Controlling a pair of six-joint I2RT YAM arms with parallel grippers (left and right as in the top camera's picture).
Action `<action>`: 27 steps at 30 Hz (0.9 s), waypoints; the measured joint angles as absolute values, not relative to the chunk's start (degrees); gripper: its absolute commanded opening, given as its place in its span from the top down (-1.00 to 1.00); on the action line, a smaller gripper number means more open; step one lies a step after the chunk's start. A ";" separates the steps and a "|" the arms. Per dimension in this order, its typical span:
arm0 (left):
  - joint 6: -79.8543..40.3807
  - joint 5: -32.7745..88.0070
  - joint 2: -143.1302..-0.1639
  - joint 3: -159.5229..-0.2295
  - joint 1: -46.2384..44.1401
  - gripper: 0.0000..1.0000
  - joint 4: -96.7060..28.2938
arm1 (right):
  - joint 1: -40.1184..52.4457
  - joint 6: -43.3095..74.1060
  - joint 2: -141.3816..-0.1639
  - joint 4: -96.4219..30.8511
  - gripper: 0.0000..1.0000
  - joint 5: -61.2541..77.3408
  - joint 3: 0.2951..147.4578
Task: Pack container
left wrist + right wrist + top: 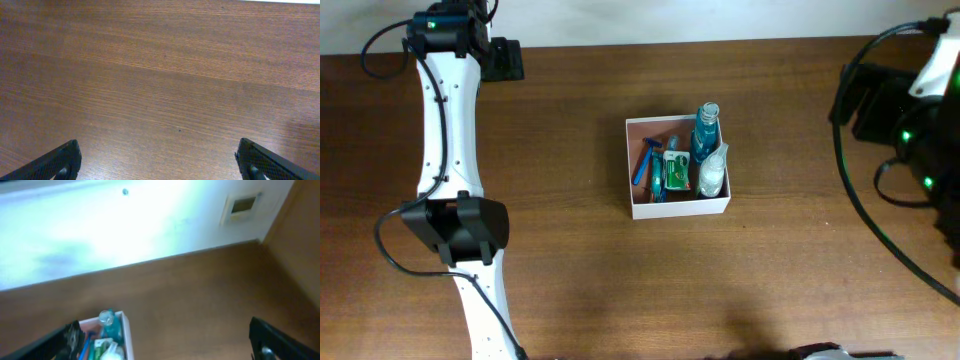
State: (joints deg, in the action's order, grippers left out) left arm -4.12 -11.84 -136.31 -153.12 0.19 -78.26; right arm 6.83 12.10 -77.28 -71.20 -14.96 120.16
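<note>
The container (680, 208), a square white-walled box with a pinkish floor, sits at the table's centre. Inside lie a blue bottle (706, 135), a blue razor (644, 160), a green packet (675, 170) and a clear bottle (712, 172). My left gripper (507, 60) is at the far back left, open over bare wood (157, 157), with nothing between its fingers. My right gripper (855, 100) is at the back right, open and empty (165, 337). Its view shows the container's wall (127, 335) and the blue bottle (109, 325) low at the left, beside its left finger.
My left arm (445, 150) runs along the table's left side from front to back. Black cables (860, 205) trail across the right side. The table's back edge meets a white wall with a socket plate (243, 205).
</note>
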 measured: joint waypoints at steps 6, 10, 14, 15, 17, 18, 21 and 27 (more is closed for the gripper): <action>-4.12 -11.84 -136.31 -153.12 0.19 -0.99 -78.26 | 2.92 9.91 -67.81 -51.37 -0.97 -11.62 92.92; -4.12 -11.81 -136.31 -153.12 0.19 -0.99 -78.26 | 1.06 9.43 -59.99 -40.29 -0.97 -8.99 76.71; -4.12 -11.81 -136.31 -153.12 0.19 -0.99 -78.26 | -0.80 9.02 -51.00 -26.87 -0.97 -6.59 60.93; -4.12 -11.81 -136.31 -153.12 0.19 -0.99 -78.26 | -1.02 9.04 -48.21 -23.40 -0.97 -6.11 56.10; -4.12 -11.84 -136.31 -153.12 0.19 -0.99 -78.26 | -1.10 8.99 -44.58 -18.22 -0.97 -5.67 50.00; -4.12 -11.84 -136.31 -153.12 0.19 -0.99 -78.26 | -1.10 9.02 -42.33 -15.70 -0.97 -5.43 46.44; -4.12 -11.81 -136.31 -153.12 0.19 -0.99 -78.28 | -1.10 8.99 -35.31 -9.61 -0.97 -4.97 36.23; -4.12 -11.81 -136.31 -153.12 0.19 -0.99 -78.30 | -1.10 9.02 -20.25 -6.24 -0.97 -4.82 22.59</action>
State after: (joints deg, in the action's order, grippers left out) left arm -4.12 -11.81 -136.31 -153.12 0.19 -78.30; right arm -1.10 9.02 -20.25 -6.24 -4.82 22.59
